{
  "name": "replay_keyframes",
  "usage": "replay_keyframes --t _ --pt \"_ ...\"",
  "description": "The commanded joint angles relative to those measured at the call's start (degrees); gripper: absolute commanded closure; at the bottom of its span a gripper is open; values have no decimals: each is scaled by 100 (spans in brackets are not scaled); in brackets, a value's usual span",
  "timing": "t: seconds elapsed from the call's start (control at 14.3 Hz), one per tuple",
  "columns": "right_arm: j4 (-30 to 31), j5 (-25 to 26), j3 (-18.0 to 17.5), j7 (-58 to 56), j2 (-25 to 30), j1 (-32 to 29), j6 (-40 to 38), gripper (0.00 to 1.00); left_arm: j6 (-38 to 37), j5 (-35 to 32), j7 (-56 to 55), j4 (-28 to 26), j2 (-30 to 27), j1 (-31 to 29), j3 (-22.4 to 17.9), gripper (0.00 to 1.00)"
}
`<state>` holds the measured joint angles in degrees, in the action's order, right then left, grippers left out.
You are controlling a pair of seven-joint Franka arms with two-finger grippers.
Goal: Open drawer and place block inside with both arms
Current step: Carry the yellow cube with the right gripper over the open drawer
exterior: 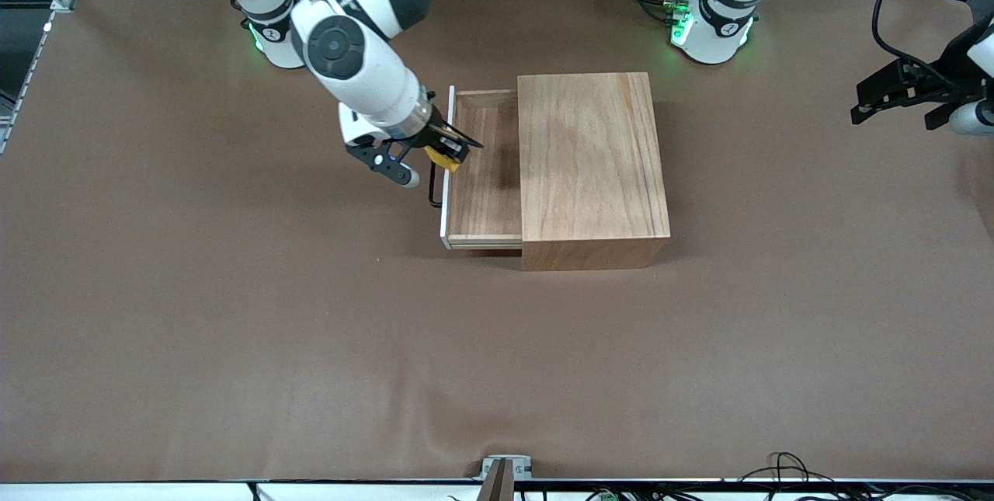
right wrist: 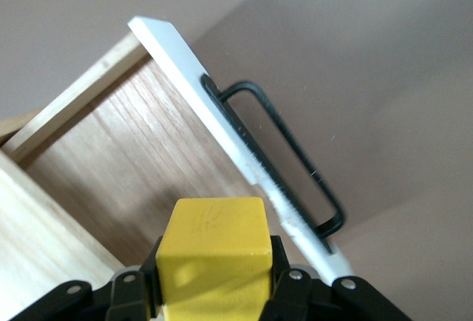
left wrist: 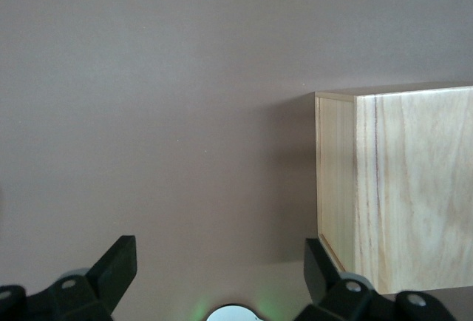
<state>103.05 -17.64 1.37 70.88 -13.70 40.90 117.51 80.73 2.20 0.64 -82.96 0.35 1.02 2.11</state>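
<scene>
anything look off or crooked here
Nothing stands out. The light-wood drawer sits pulled straight out of the plain wooden box. The right gripper holds the small yellow block over the drawer's front edge. The left gripper waits open near the left arm's end of the table.

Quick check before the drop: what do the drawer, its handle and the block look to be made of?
Drawer: light unfinished-looking wood, grain lines showing on its floor; its front panel looks smooth, pale and matte, perhaps painted or laminated.
Handle: thin black bent rod, probably metal, matte.
Block, held in the right gripper: solid yellow, smooth faces with faint scuffs; plastic or painted wood, hard to tell which.
</scene>
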Motion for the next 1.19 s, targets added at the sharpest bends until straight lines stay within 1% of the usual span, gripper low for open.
replay_keyframes --t 0.0,0.21,0.35,0.56,0.77,1.05,1.12 --pt "-241 -125 83 1169 -220 103 18 100 -93 -123 50 43 -62 47 -70 0" --pt "-259 -134 83 2768 -229 103 26 100 -93 -149 -90 35 -123 47 -115 0" --pt "-268 -125 83 3552 -326 172 87 100 -84 -377 -117 52 -132 47 -88 0" --pt "-268 -55 92 4493 -598 462 561 100 38 -378 -117 26 -97 47 -71 0" --pt "-268 -73 92 4688 -844 604 878 100 48 -360 -126 8 -114 38 -71 0" --pt "-268 -81 92 4759 -1047 621 1019 100 48 -299 -117 8 -106 29 -88 0" --pt "-268 -81 92 4759 -1082 621 1020 97 48 -299 -117 8 -106 29 -97 0"
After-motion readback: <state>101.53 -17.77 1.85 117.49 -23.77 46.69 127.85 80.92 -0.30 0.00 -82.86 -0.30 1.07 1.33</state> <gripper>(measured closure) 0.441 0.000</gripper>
